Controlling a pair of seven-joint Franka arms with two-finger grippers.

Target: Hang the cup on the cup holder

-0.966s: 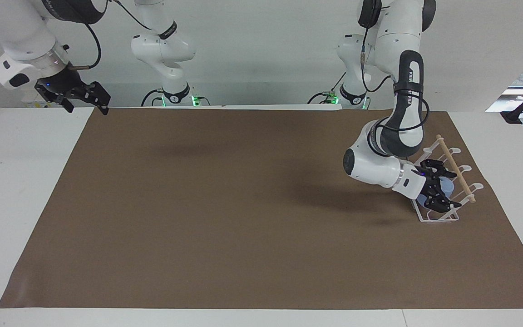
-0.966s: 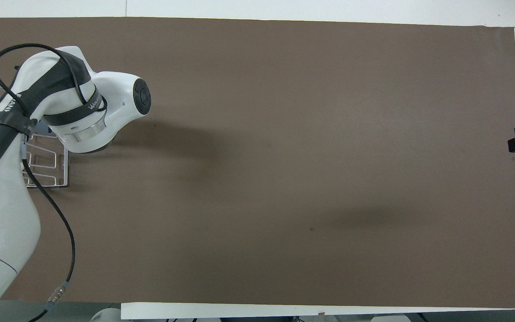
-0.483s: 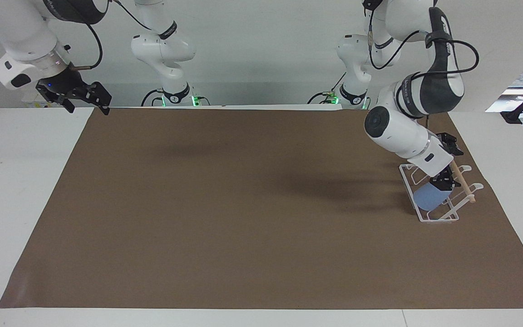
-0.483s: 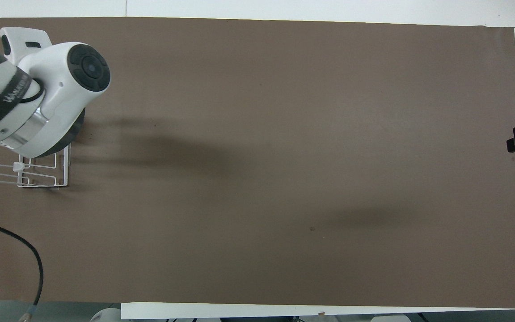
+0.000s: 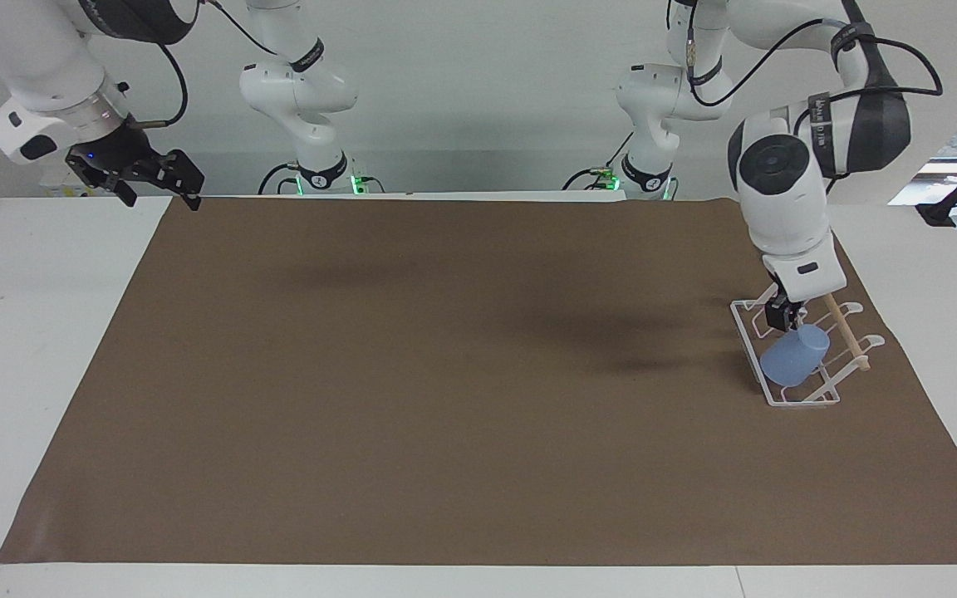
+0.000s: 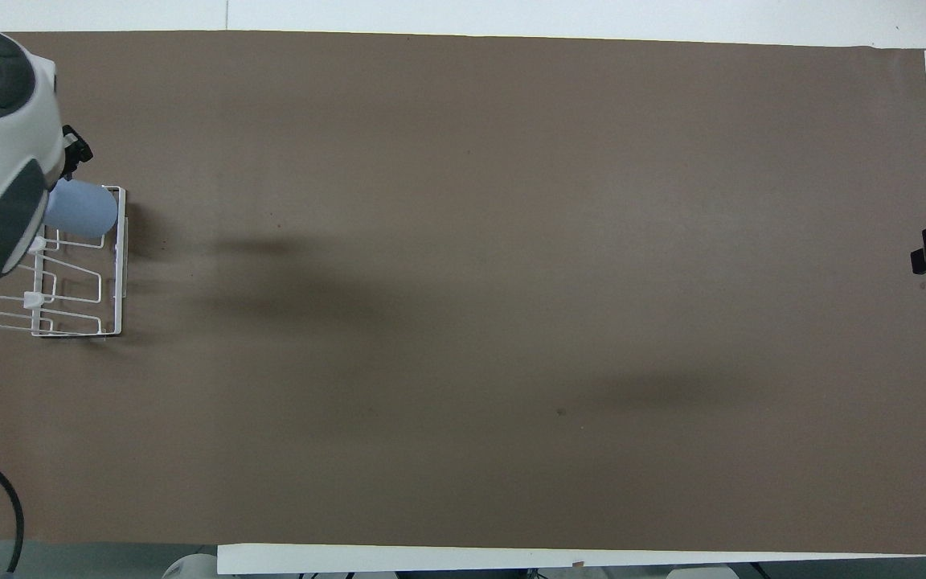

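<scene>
Now at release-and-retreat stage, by judgement. Cup (image 5: 792,355) sits tilted on prong of cup holder (image 5: 748,328), at holder's end farthest from robots. Left gripper (image 5: 787,318) just above cup; fingers open, contact cannot tell. Next calls for straight lift clear, no snagging dowel (image 5: 846,333). Right gripper (image 5: 146,176) waits well apart from holder, fingers spread, empty. Holder carries only cup.

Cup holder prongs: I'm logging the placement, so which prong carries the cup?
The end prong farthest from the robots on the cup holder: the cup sits tilted on it, while the prongs nearer the robots are bare.
</scene>
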